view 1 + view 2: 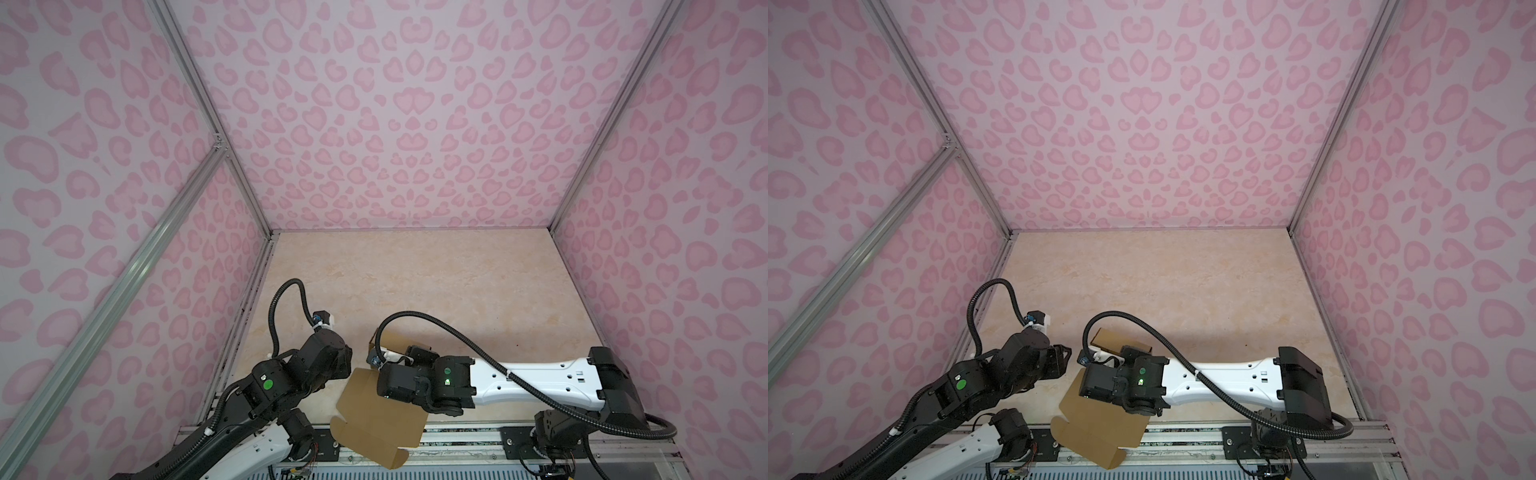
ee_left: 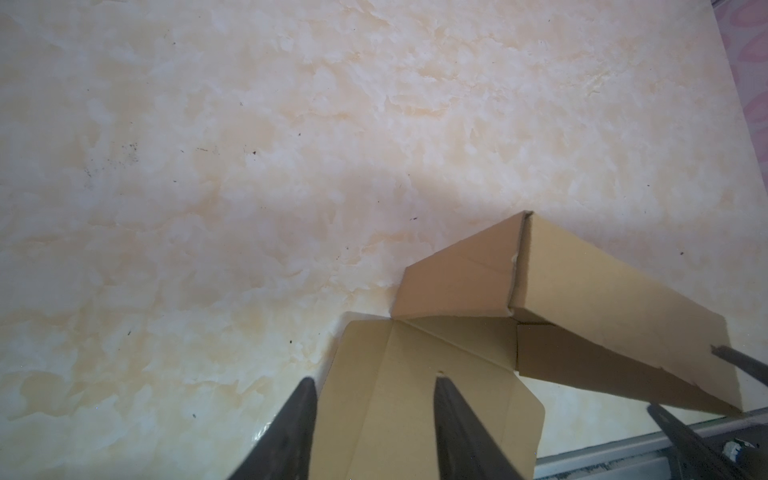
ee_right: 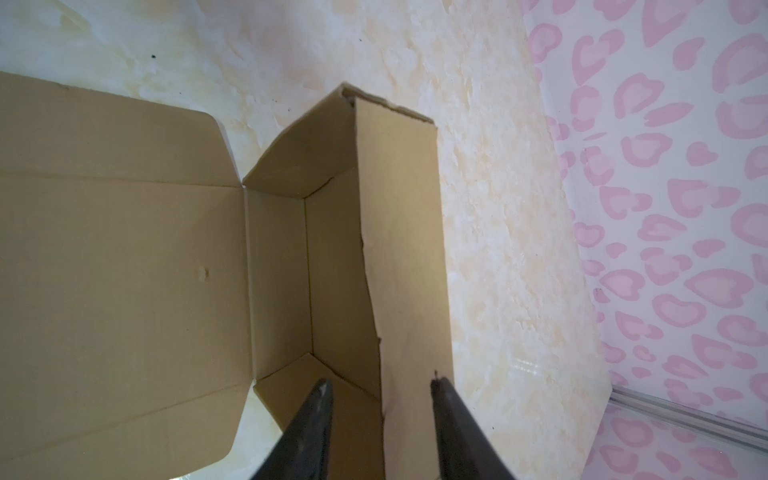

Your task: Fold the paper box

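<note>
Cardboard is what we are seeing at the near edge of the worktop [image 1: 415,274]: the paper box [image 1: 380,419] is lying partly folded, its wide flat panel hanging over the metal rail [image 1: 1183,440] that borders the worktop. On the side of the box farthest from that rail, a long wall is standing up with a folded-over strip, and short end flaps are leaning inward.

We are seeing the right hand [image 3: 380,384] reaching over the box from the right, its two dark fingers [image 3: 316,415] straddling the raised wall, one inside the tray and one at the outer face. They are standing apart, and we cannot tell whether they are pinching the cardboard.

We are seeing the left hand [image 2: 374,384] hovering at the box's left corner, its fingers spread on either side of a rounded flap. Whether they are touching that flap we cannot tell; they are not clamping it.

In both top views the two arms are meeting over the box, beside the rail.
</note>
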Controlling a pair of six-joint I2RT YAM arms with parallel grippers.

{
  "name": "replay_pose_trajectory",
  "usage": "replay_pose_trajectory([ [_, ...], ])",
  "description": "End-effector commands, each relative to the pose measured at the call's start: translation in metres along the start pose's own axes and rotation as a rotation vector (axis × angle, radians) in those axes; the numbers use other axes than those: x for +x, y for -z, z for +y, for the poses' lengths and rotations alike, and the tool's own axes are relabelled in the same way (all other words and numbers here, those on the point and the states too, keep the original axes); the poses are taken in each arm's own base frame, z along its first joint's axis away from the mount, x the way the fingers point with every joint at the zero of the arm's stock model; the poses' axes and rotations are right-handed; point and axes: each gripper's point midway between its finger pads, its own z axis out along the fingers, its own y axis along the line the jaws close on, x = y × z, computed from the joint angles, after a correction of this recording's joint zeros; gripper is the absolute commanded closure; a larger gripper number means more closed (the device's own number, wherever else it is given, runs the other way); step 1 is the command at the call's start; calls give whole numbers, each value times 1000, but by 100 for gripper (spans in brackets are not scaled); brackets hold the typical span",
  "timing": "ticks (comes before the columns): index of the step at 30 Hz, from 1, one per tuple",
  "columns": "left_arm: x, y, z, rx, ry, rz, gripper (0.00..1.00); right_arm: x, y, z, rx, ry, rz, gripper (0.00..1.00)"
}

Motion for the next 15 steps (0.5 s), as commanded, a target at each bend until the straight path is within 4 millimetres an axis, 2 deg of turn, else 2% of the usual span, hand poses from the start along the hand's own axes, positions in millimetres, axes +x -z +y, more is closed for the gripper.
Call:
replay_pose_trajectory([
  [1, -1, 0, 3, -17, -2, -8, 51, 2, -6, -3, 20, -4, 8, 64],
  [15, -1, -2, 3, -21, -4, -3, 52, 16, -22, -12, -10, -70, 44, 90],
])
